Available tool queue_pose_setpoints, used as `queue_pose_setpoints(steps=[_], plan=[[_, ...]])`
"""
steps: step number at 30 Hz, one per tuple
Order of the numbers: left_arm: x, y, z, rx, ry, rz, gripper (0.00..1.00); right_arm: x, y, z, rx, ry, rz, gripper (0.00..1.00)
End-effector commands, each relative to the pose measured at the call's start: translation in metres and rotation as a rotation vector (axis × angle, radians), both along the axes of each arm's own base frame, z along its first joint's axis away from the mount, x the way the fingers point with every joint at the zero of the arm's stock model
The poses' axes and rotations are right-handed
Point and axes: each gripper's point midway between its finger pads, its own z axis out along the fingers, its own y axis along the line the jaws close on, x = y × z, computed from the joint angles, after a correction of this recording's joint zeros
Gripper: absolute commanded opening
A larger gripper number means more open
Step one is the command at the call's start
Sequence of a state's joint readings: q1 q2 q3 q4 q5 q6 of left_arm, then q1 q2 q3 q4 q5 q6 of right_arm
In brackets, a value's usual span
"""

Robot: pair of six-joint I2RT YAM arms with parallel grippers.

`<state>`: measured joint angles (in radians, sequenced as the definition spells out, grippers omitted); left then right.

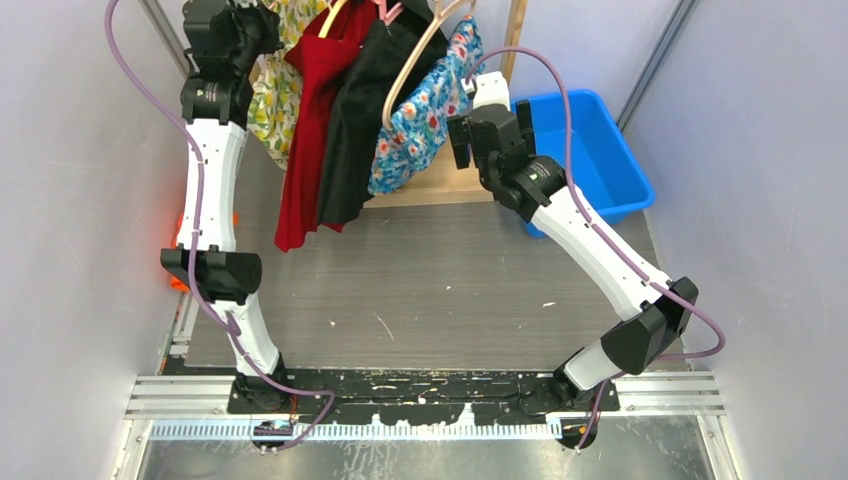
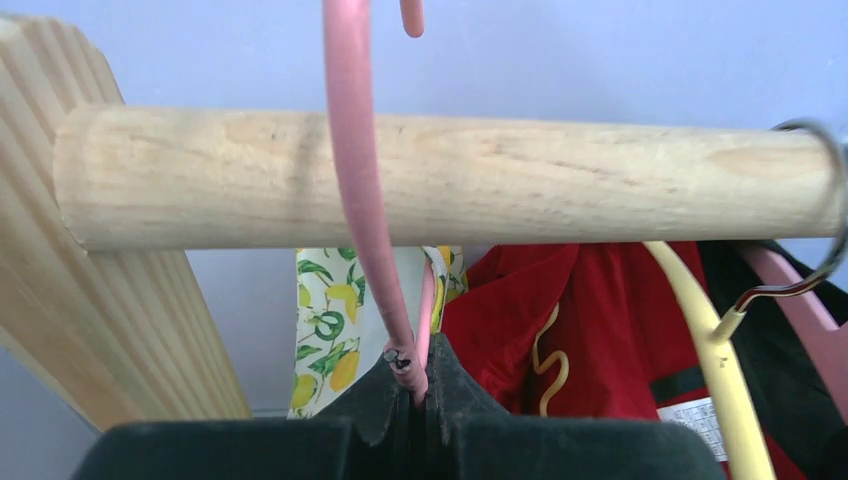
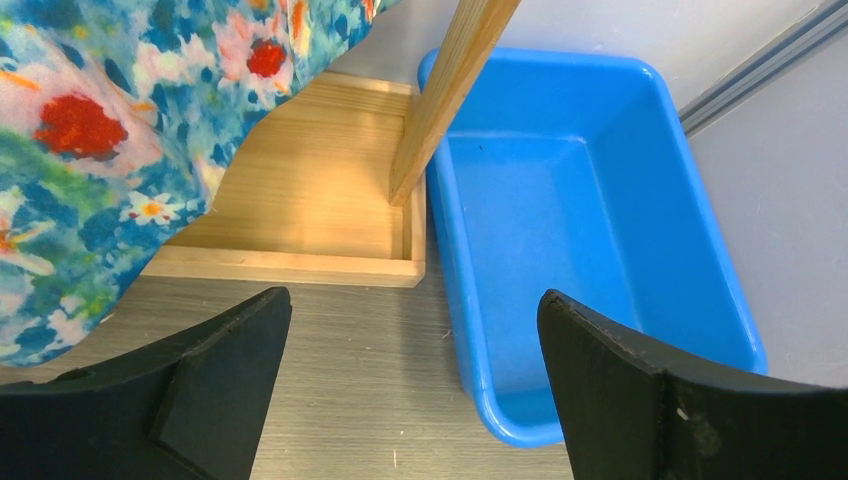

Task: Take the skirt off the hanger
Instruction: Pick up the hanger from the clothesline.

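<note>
A pink hanger [image 2: 355,180] hooks over the wooden rod [image 2: 450,180] of the clothes rack. My left gripper [image 2: 430,390] is shut on the hanger's neck just below the rod. Right behind it hangs the lemon-print skirt [image 2: 330,320]. From above, the left gripper [image 1: 240,30] sits at the rack's left end, against that skirt [image 1: 275,90]. My right gripper [image 3: 415,330] is open and holds nothing. It hovers high between the blue floral garment [image 3: 90,150] and the bin, at the rack's right end [image 1: 478,135].
A red garment [image 1: 315,120], a black one [image 1: 355,130] and the blue floral one [image 1: 425,110] hang on the same rod. A cream hanger [image 2: 715,360] carries the red one. A blue bin [image 1: 590,150] stands right of the rack's wooden base [image 3: 310,210] and post [image 3: 455,90].
</note>
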<state>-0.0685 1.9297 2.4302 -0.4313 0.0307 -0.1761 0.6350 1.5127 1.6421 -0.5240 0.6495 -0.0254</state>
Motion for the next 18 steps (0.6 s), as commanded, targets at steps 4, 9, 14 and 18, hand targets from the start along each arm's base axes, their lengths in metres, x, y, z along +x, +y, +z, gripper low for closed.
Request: queue_pose_setpoints(steps=[4, 9, 14, 18], plan=[[-0.041, -0.002, 0.061, 0.000, -0.148, -0.045, 0.00, 0.002, -0.001, 0.010, 0.023, -0.041, -0.015, 0.98], [-0.047, -0.004, 0.014, 0.054, -0.023, -0.060, 0.00, -0.001, -0.004, 0.009, 0.018, -0.039, -0.012, 0.98], [-0.070, -0.002, 0.001, 0.123, 0.021, -0.074, 0.00, -0.004, -0.006, 0.006, 0.008, -0.031, -0.006, 0.98], [-0.098, 0.000, 0.009, 0.174, 0.018, -0.080, 0.00, -0.007, -0.006, 0.004, 0.011, -0.026, -0.002, 0.98]])
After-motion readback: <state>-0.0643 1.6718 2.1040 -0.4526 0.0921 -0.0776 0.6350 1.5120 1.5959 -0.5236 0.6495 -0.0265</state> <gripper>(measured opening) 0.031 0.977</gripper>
